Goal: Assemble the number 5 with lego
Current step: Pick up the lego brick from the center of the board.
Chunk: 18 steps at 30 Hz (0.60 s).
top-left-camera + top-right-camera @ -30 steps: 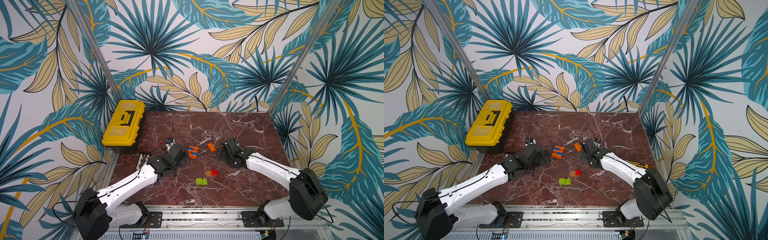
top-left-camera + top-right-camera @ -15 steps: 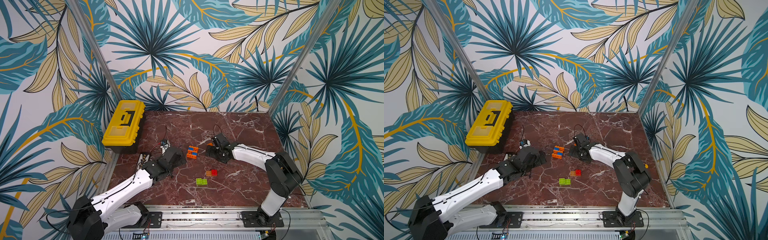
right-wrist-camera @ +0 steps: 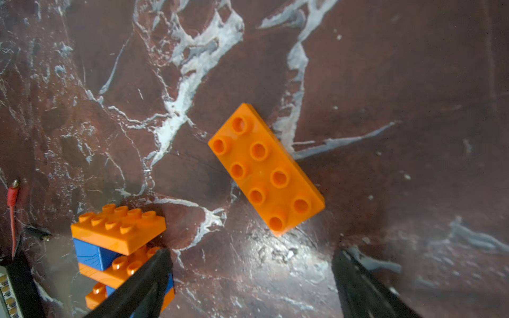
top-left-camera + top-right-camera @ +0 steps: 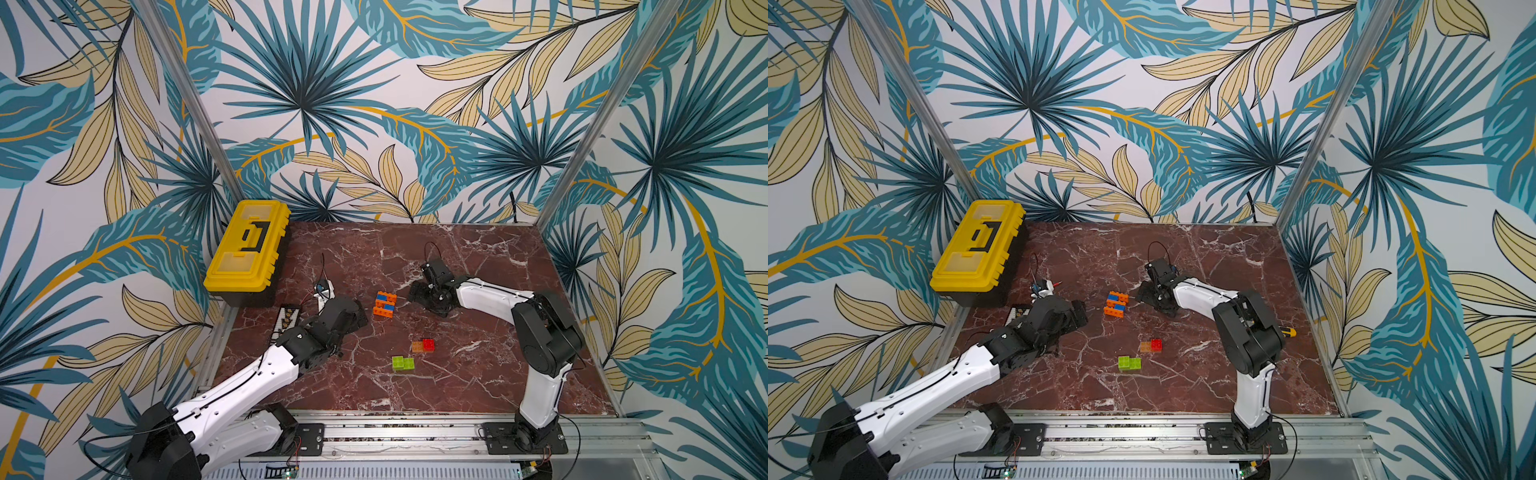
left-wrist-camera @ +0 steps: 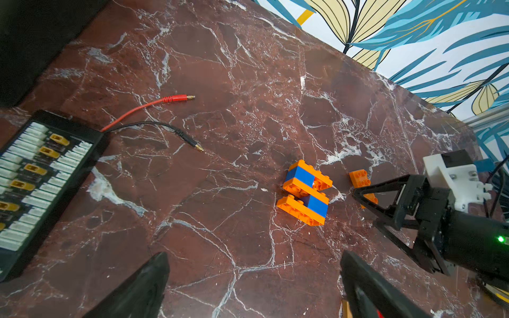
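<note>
Roughly in the middle of the desk [image 4: 478,249] sits the orange-and-blue lego stack [image 4: 384,304]. Just right of it the loose orange brick [image 3: 265,169] lies flat, studs up, just beyond the tips of the right claw [image 3: 252,253], whose jaws are spread wide and hold nothing. The red-and-orange pair [image 4: 424,345] and lime green bricks [image 4: 403,363] sit nearer, apart. The left claw [image 5: 254,256], left of the stack, is open too and empty. The yellow toolbox [image 4: 248,245] is far left.

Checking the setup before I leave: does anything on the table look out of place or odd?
Yes. A black connector board with loose red and black plug leads lies near the left arm, and a yellow-handled utility knife pokes out behind the right arm. Neither is lego.
</note>
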Tool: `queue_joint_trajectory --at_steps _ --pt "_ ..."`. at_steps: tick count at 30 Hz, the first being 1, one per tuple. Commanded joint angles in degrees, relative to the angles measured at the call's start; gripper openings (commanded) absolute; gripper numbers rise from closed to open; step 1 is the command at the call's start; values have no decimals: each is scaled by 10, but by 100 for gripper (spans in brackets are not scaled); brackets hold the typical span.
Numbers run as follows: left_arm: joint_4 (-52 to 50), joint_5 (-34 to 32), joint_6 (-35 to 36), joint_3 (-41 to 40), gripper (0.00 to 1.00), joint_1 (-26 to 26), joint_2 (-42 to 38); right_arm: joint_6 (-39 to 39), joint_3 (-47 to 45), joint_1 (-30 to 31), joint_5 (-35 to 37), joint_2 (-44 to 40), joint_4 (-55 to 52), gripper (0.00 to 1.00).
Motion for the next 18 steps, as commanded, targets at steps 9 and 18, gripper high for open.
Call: queue_joint_trajectory --at_steps 9,18 --pt "7 -9 4 -17 100 6 -9 -25 124 -1 65 103 -97 94" --pt "1 -12 1 -16 100 8 -12 -80 238 6 106 172 -206 88"
